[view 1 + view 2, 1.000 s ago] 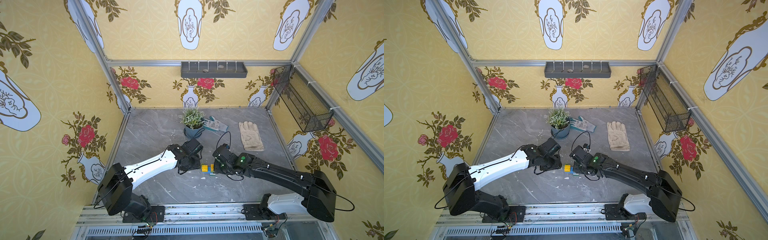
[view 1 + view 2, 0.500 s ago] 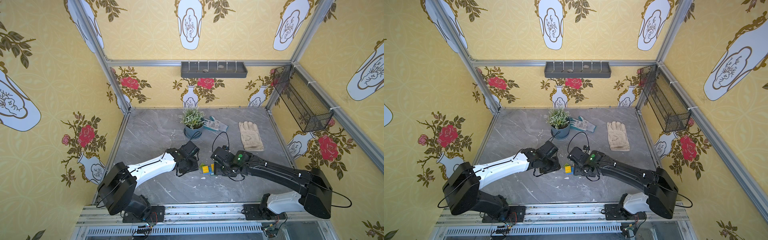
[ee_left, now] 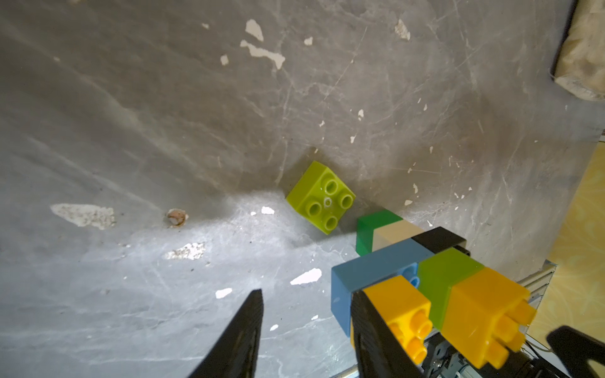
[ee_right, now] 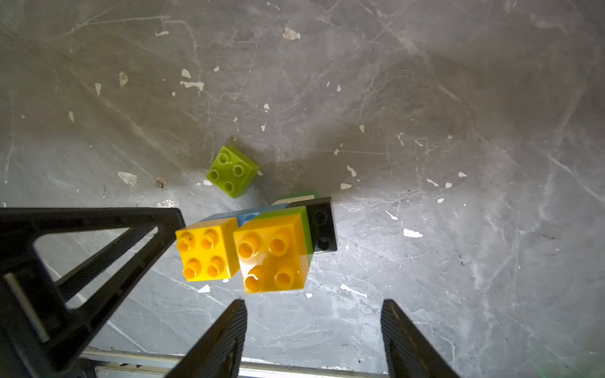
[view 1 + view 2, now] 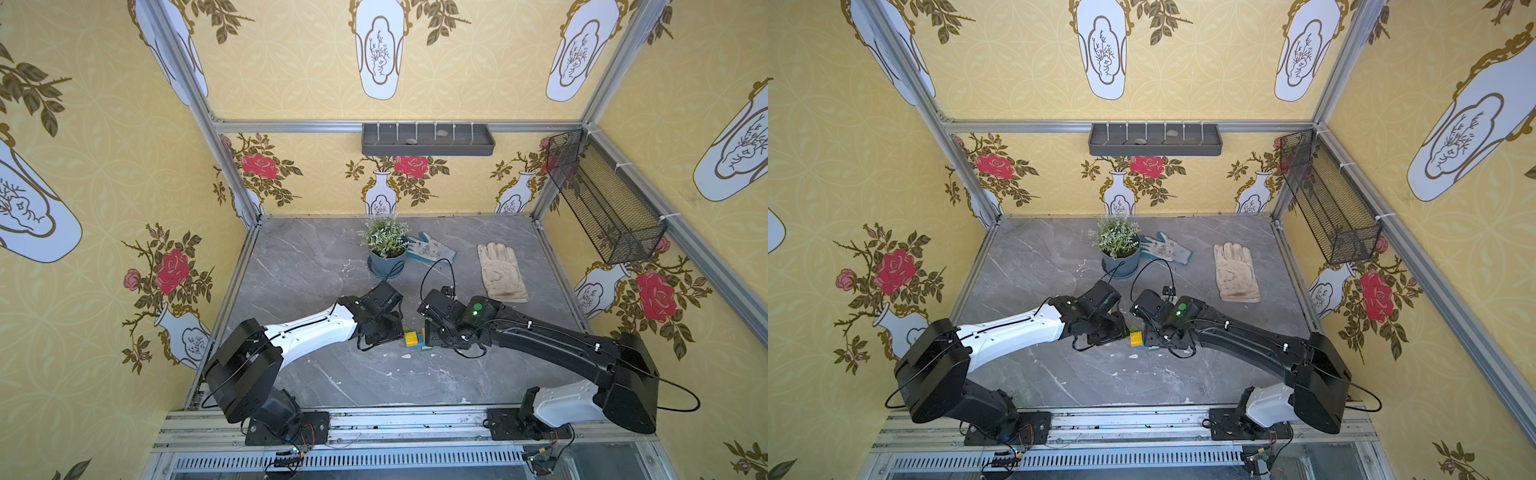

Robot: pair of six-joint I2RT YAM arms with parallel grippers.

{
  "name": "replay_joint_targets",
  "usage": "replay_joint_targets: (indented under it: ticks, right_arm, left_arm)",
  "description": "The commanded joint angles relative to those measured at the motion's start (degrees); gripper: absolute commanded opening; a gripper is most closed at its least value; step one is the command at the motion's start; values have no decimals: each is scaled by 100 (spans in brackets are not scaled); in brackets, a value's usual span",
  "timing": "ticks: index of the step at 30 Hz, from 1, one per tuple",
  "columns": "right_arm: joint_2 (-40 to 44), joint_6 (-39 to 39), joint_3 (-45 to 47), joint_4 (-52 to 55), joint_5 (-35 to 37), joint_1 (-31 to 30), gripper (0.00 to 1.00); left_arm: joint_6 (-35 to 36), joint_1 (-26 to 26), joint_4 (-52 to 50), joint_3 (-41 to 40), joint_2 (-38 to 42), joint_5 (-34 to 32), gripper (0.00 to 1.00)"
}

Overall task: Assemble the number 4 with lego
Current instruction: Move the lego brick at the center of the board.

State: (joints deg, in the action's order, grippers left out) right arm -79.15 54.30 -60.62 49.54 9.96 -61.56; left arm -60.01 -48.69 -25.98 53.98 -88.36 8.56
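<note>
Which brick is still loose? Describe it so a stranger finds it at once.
On the grey marble table, find the multicoloured number 4 near the front middle. Close beside its green end lies a single lime brick, apart from it. Unlike the figure's own lime brick, capped by a yellow one, it sits alone with four studs bare.

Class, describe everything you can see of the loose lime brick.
The lime brick is a small square of glossy plastic with four hollow round studs on top. It lies flat, studs up, on the grey table, turned askew to the figure and just apart from its green end. Nothing else touches it.
</note>
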Motion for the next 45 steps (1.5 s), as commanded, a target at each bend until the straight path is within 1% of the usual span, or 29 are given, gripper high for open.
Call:
replay_joint_targets:
  ticks: [1, 3, 6, 9, 11, 13, 15, 17, 19, 21, 24, 26, 29, 32, 35, 37, 40, 43, 45]
  right_arm:
    - [13, -26, -62, 143, 184, -7, 66]
    - [76, 9, -19, 148, 188, -5, 66]
    - [164, 45, 15, 152, 194, 3, 66]
    - [226, 73, -18, 257, 241, 38, 66]
    - [251, 80, -46, 296, 236, 56, 66]
    - [257, 106, -100, 370, 239, 57, 66]
    - [250, 140, -156, 440, 244, 56, 66]
    - [256, 178, -176, 491, 261, 61, 66]
    - [267, 219, -179, 506, 261, 50, 66]
    - [262, 270, -185, 529, 266, 48, 66]
    - [296, 350, -196, 630, 318, 46, 66]
    - [346, 407, -197, 692, 329, 39, 66]
    - [409, 441, -168, 724, 340, 38, 66]
    - [402, 443, -161, 759, 358, 38, 66]
    - [271, 186, -192, 557, 151, 98, 66]
    - [23, -10, -380, 561, 99, 72, 69]
    - [-242, -391, -563, 371, -11, -20, 70]
    - [-494, -579, -648, 215, -56, -32, 70]
    - [-687, -622, -746, 227, 42, -32, 68]
  left_arm:
    - [129, 222, -138, -12, -25, -181, 46]
    - [225, 313, -84, 24, -62, -150, 45]
    - [539, 350, -133, 325, -337, -98, 45]
    - [707, 394, -35, 588, -594, 131, 45]
    - [691, 432, 136, 646, -703, 285, 47]
    - [577, 544, 267, 679, -863, 543, 49]
    - [440, 612, 334, 683, -943, 649, 52]
    - [385, 615, 177, 819, -1043, 516, 55]
    - [375, 621, 116, 983, -1184, 455, 57]
    - [392, 642, 36, 1180, -1359, 528, 57]
    - [537, 650, -381, 1565, -1737, 688, 57]
    - [480, 650, -633, 1591, -1786, 705, 57]
    - [230, 757, -759, 1301, -1613, 568, 58]
    - [-122, 986, -637, 917, -1362, 844, 57]
    - [-356, 1002, -419, 559, -961, 929, 58]
    - [-435, 1001, -361, 337, -673, 835, 59]
    - [-551, 1044, -325, -112, -113, 440, 60]
    - [-615, 1146, -150, -550, 325, 401, 60]
    - [-652, 1160, -78, -756, 537, 399, 59]
